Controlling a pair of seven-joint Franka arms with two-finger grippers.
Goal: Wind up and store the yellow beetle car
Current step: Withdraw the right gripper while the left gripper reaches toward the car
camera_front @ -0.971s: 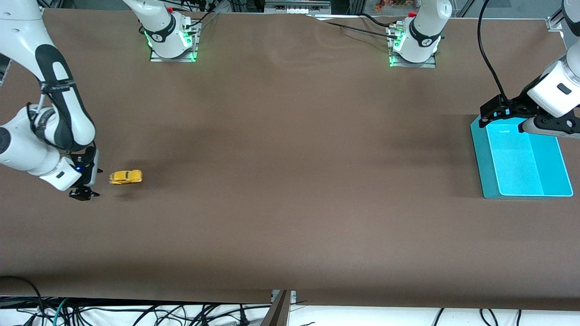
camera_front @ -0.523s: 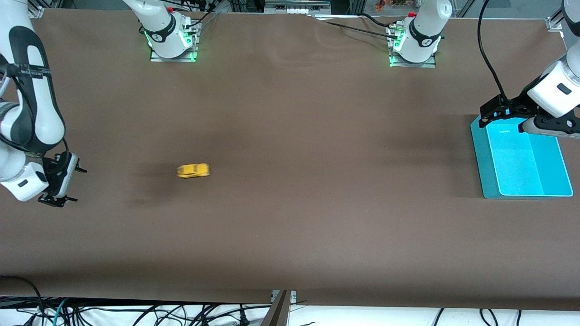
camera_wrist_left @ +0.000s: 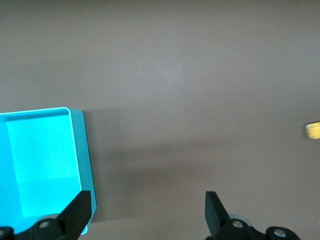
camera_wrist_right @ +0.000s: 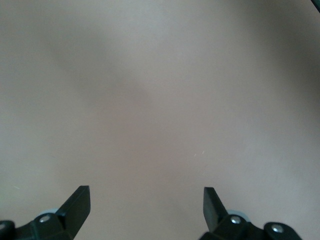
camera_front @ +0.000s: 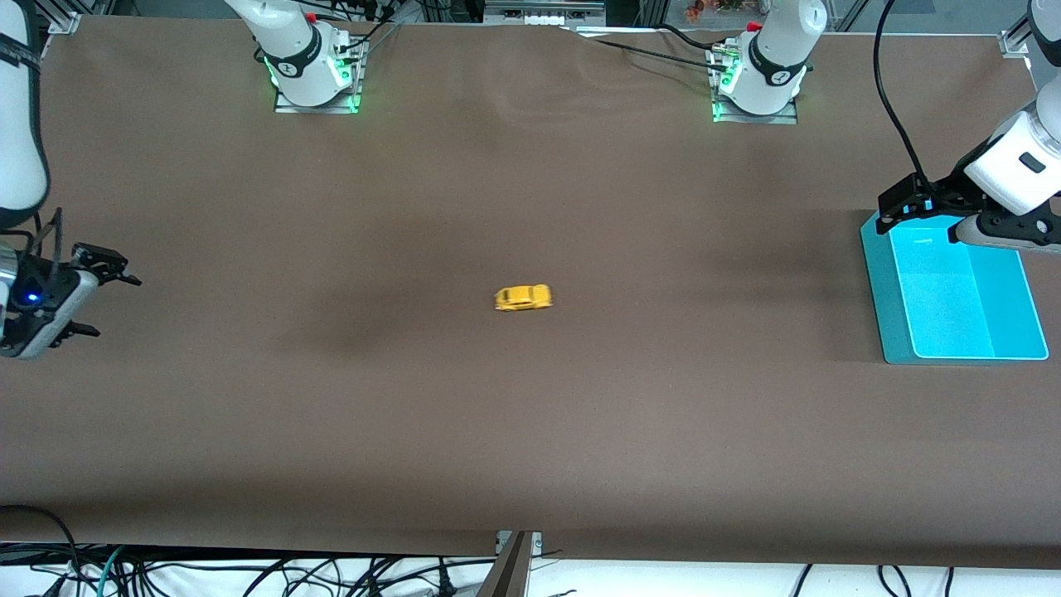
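The yellow beetle car (camera_front: 523, 298) stands on its wheels alone near the middle of the brown table, with no gripper touching it; a sliver of the car (camera_wrist_left: 313, 130) shows at the edge of the left wrist view. My right gripper (camera_front: 116, 308) (camera_wrist_right: 146, 205) is open and empty over the right arm's end of the table, well away from the car. My left gripper (camera_front: 916, 222) (camera_wrist_left: 148, 210) hangs open and empty over the edge of the teal tray (camera_front: 879, 290) (camera_wrist_left: 82, 150), pointing straight down.
The teal tray at the left arm's end of the table holds nothing. Both arm bases (camera_front: 315, 75) (camera_front: 758, 83) stand along the table edge farthest from the front camera. Cables (camera_front: 249, 572) hang below the nearest edge.
The car has rolled from beside the right gripper to the table's middle, toward the left arm's end. The right gripper has drawn back toward its end of the table. The left arm has not moved.
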